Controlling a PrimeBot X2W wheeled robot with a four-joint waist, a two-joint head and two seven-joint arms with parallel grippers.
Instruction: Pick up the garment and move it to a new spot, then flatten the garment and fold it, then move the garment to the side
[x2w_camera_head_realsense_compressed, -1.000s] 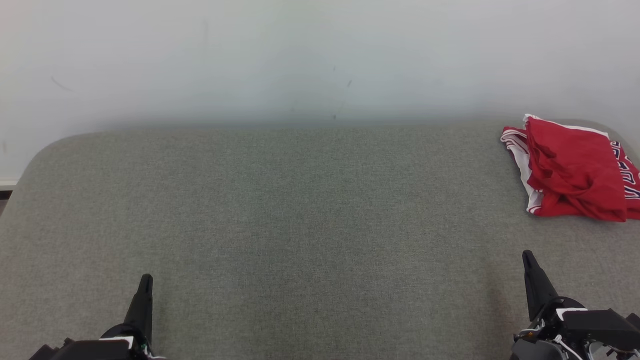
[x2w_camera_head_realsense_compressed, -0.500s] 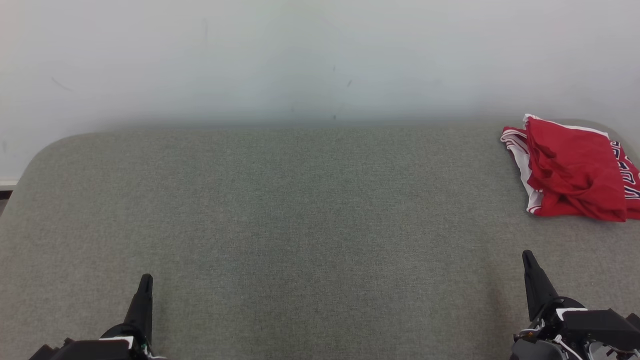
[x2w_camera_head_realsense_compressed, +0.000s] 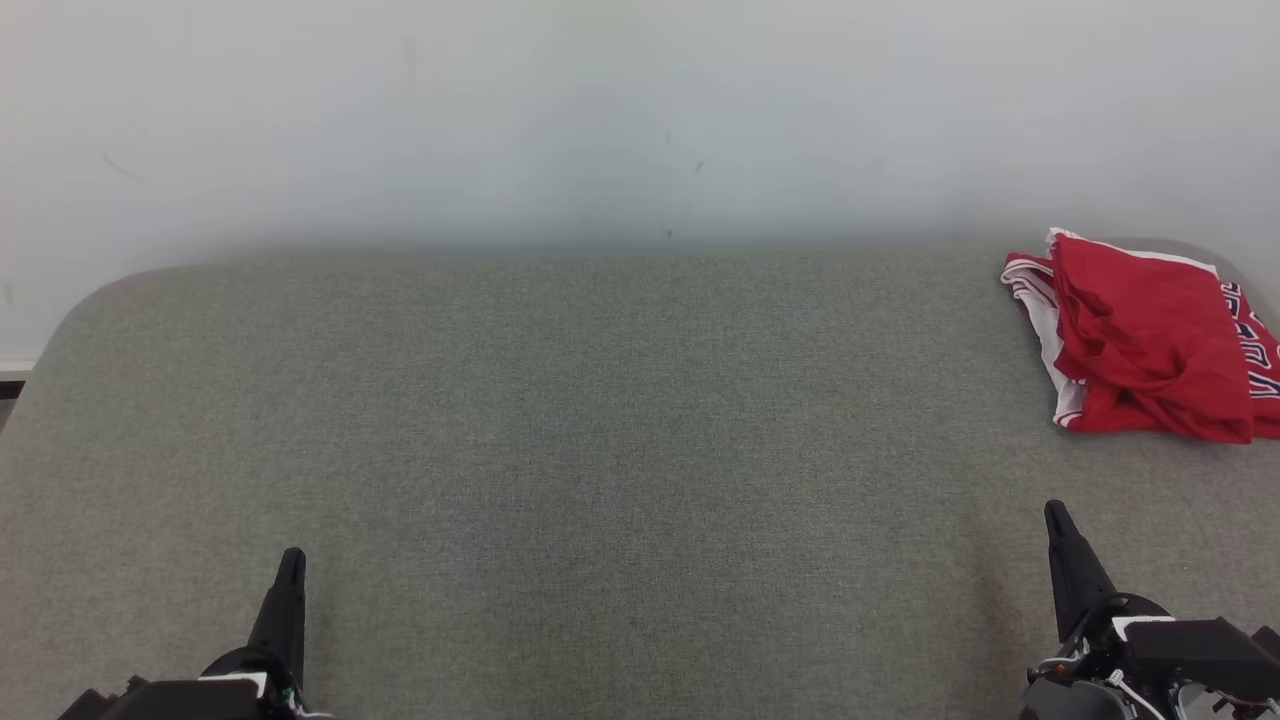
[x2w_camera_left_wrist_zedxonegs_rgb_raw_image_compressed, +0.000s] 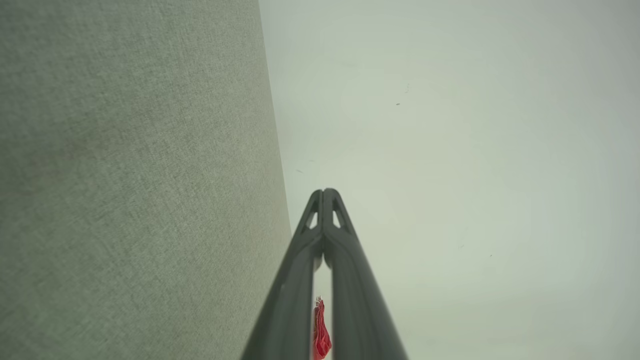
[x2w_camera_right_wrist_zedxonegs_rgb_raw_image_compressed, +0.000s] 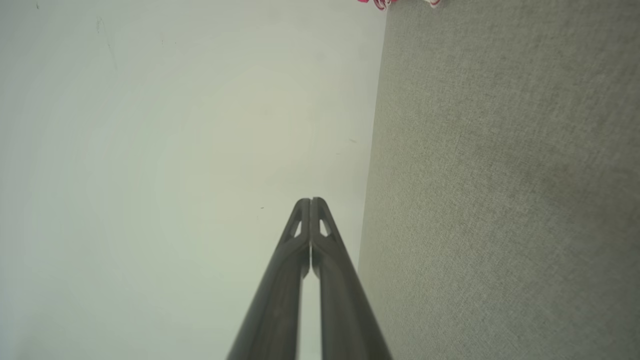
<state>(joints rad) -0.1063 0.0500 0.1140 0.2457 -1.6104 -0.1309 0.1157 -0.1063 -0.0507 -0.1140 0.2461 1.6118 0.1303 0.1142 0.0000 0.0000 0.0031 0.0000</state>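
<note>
- The garment (x2w_camera_head_realsense_compressed: 1150, 345) lies in a folded, rumpled bundle at the far right corner of the grey fabric-covered tabletop (x2w_camera_head_realsense_compressed: 600, 420), close to the pale wall (x2w_camera_head_realsense_compressed: 600, 120) behind it.
- Its right part runs off the edge of the head view, so its true long axis cannot be settled from there. The part in view is roughly as wide as it is deep.
- Its left border, a white sleeve with red-and-white stripe trim, runs from far to near and leans a little to the right as it comes nearer. The red body is heaped in soft folds in the middle, and dark white-outlined lettering shows along the right side.
- The left claw (x2w_camera_head_realsense_compressed: 291, 553) sits low at the near left of the head view, pointing away from the robot towards the wall. Its two fingers are pressed together at the tips, with nothing between them.
- The right claw (x2w_camera_head_realsense_compressed: 1052, 508) sits at the near right, its tip leaning slightly left, short of the garment and well apart from it. Its fingers also meet at the tips and grip nothing.
- In the left wrist view a sliver of red cloth shows far off through the slot between the lower parts of the fingers, not touching them.
- Compared with a second ago, nothing has shifted: the garment keeps the same place and shape, and both claws stay put and closed.
</note>
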